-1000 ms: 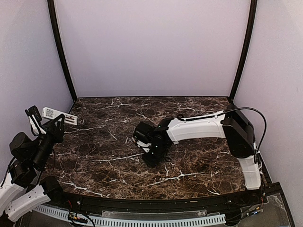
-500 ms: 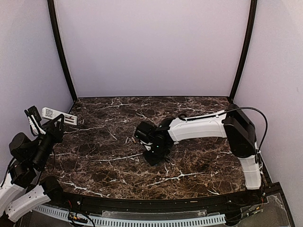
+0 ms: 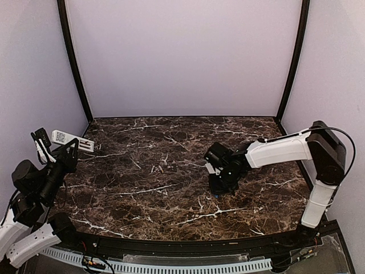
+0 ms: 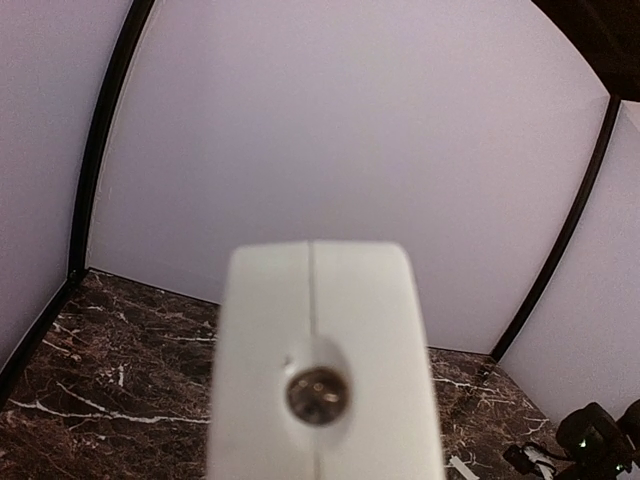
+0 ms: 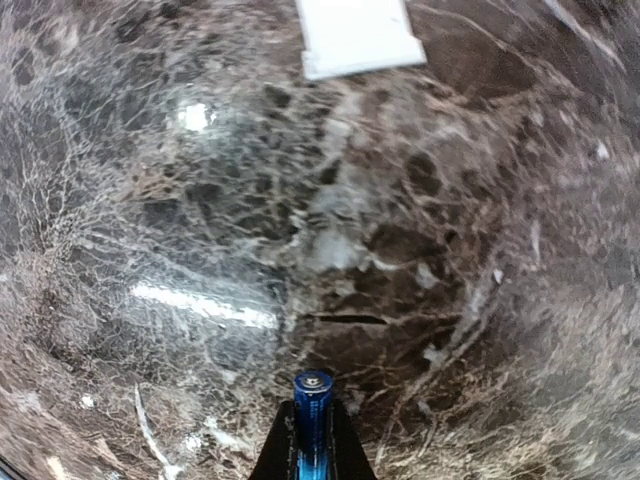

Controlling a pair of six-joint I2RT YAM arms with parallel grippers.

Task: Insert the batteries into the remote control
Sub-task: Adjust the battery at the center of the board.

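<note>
The right gripper (image 5: pixel 312 446) is pinched shut on the blue battery (image 5: pixel 312 400). The cell juts forward between the two fingers with its capped end showing, low over the table (image 5: pixel 150 200), right of the table's middle.

The step in hand, as I judge it, is grasping this cell. To do that well, the pinch should be firm enough that the thin cylinder cannot roll or tilt. It should also be settled which end leads before the cell meets the compartment.

The left gripper (image 3: pixel 60 144) is closed narrow on the remote control (image 3: pixel 73 140), holding it off the surface by the table's far left corner. Its own wrist view is filled by the handset's white end, so the fingers do not show there. Whether the bay faces the right arm I cannot tell; it will need to.

The white cover plate (image 5: pixel 358 35) lies flat on the table beyond the battery, well apart from it.
</note>
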